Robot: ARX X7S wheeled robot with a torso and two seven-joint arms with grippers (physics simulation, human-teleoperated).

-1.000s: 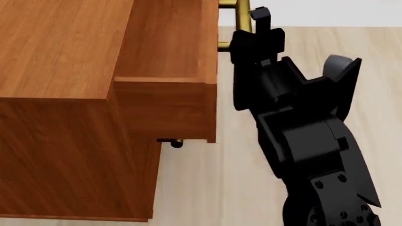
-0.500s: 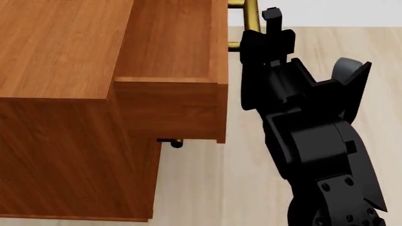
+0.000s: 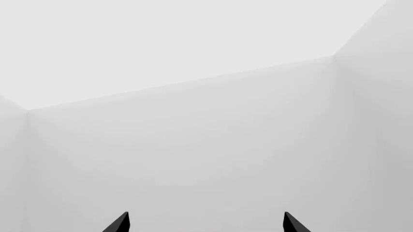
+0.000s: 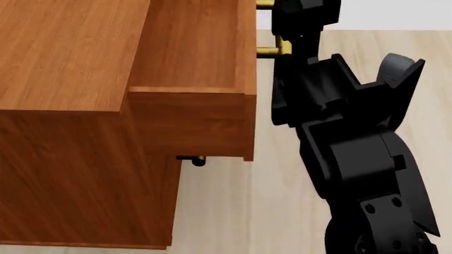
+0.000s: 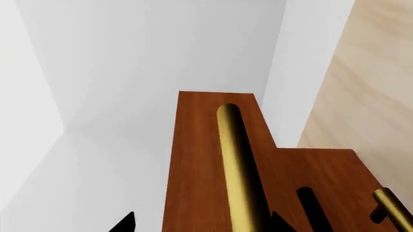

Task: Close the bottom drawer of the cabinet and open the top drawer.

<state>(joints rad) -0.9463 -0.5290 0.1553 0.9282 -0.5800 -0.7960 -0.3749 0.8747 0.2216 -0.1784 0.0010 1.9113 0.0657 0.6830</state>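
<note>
- The top drawer (image 4: pixel 194 69) is standing pulled out of the cabinet (image 4: pixel 67 69), projecting toward the right of the head view; its inside is showing bare wood, with no contents visible.
- Its brass bar handle (image 4: pixel 272 51) is sitting on the drawer front near the top of the head view, mostly hidden behind the right arm; only two short brass stubs are showing.
- In the right wrist view the same handle (image 5: pixel 237 169) is running as a long brass bar along the drawer face, its long axis lying parallel to the front panel.
- The right tool (image 5: pixel 203 223) is straddling that bar, with one dark fingertip showing on each side; whether it is clenched on the bar I cannot tell.
- Below the open drawer, a lower handle's end (image 4: pixel 192 160) is peeking out at the cabinet front; the bottom drawer itself is not distinguishable here.
- The right arm is occupying the pale plank floor (image 4: pixel 233 211) just beside the drawer front.
- The left tool (image 3: pixel 205 223) is facing blank white walls, its two tips spread apart and released, holding nothing.
</note>
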